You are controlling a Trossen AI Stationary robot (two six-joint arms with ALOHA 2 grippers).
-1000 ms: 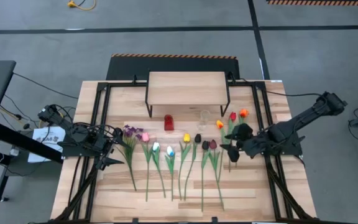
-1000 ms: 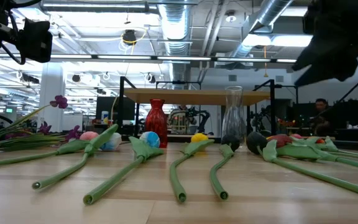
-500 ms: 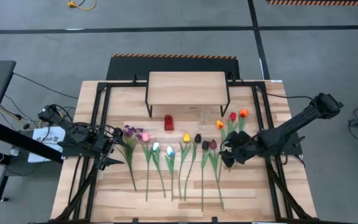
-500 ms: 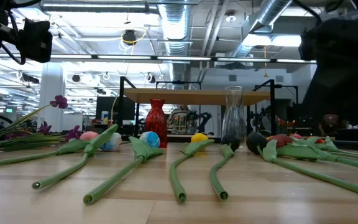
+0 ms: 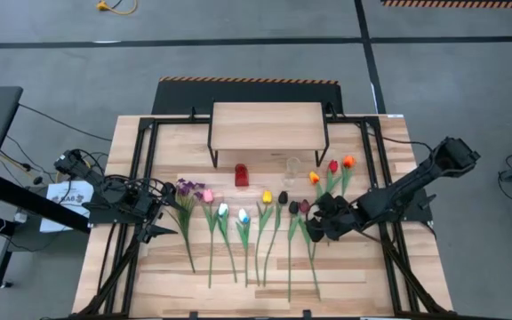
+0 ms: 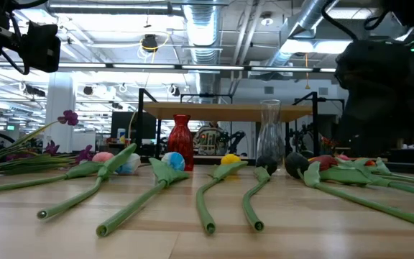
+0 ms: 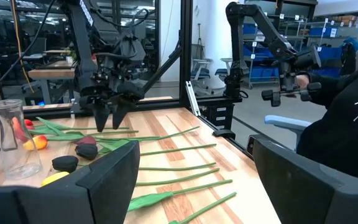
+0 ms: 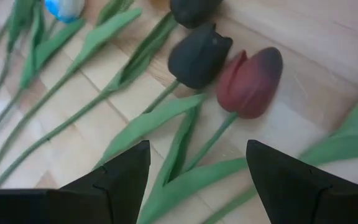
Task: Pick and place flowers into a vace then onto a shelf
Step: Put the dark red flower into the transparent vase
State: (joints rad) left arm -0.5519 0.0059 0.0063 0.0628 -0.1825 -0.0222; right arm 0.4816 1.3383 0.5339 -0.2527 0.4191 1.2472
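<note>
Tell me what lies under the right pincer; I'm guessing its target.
Under the open right pincer lie a dark maroon tulip, a black tulip and their green stems. In the overhead view, the arm hides part of them.

Bright, even overhead light with soft shadows; ceiling lamps glare at table level, and the wrist close-up is slightly blurred.

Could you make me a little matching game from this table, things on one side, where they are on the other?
Things:
1. red vase
2. clear vase
3. purple sprigs
4. right gripper

Places:
A. above the dark maroon tulips, fingers open
B. far left of the flower row
C. in front of the shelf, left side
D. in front of the shelf, right side

Pairs: 1-C, 2-D, 3-B, 4-A
</note>
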